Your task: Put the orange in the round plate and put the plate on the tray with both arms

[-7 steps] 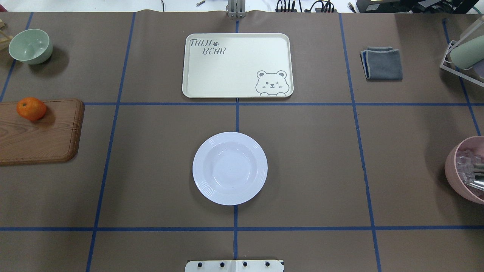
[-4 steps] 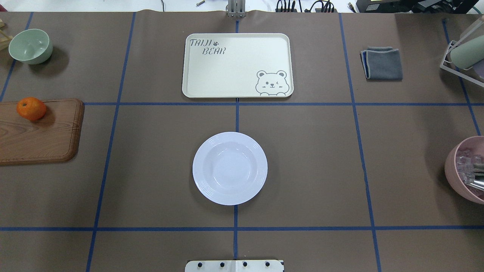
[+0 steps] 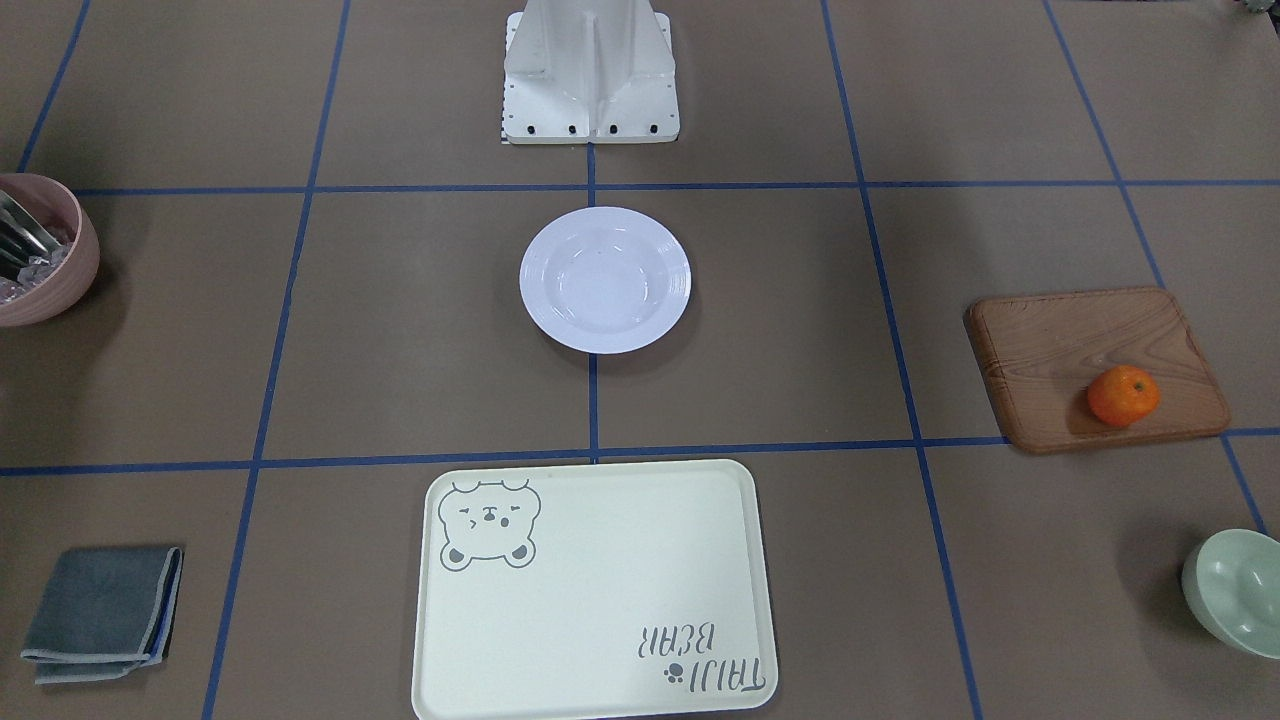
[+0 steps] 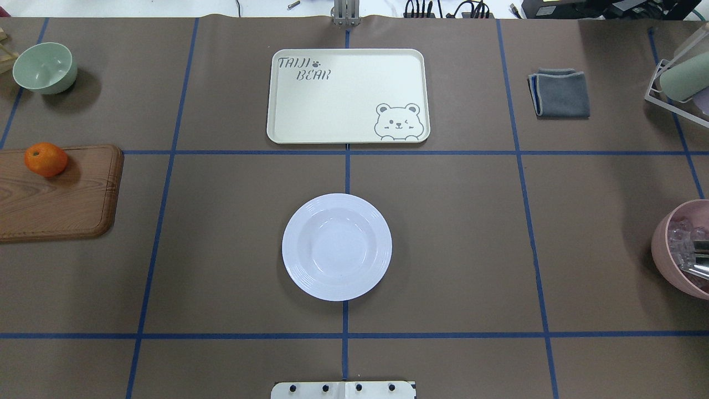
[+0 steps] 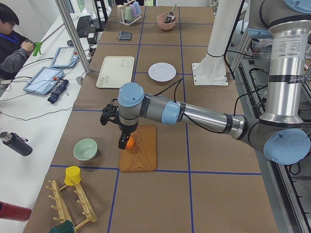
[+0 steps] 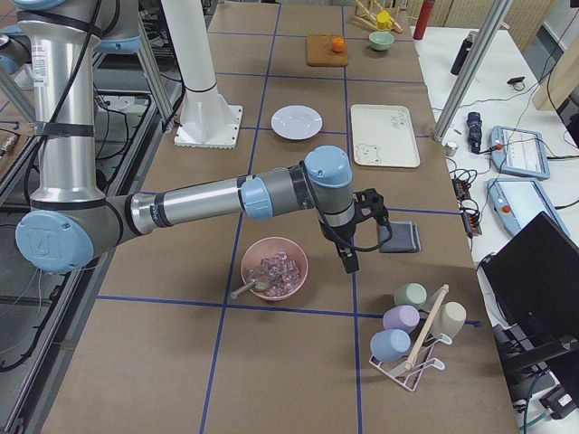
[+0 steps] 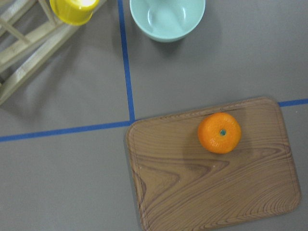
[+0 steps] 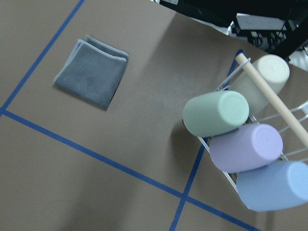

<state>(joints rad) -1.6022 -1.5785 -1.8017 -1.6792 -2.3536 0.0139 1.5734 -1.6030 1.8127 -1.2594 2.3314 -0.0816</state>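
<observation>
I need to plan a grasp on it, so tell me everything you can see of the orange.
The orange is a small, round, bright-orange mandarin with a finely dimpled peel and a tiny green stem dot facing up. It looks whole and unpeeled. It rests on the brown wooden board, near one long edge, touching only the board; nothing grips it.

The round plate (image 4: 337, 246) is glossy and smooth. The tray (image 4: 343, 111) looks like matt plastic. The cutting board (image 4: 55, 205) is grained wood, and the orange (image 7: 219, 133) has finely dimpled skin. The folded cloth (image 4: 560, 95) is soft grey fabric. The table covering (image 4: 454, 233) is matt brown paper.
</observation>
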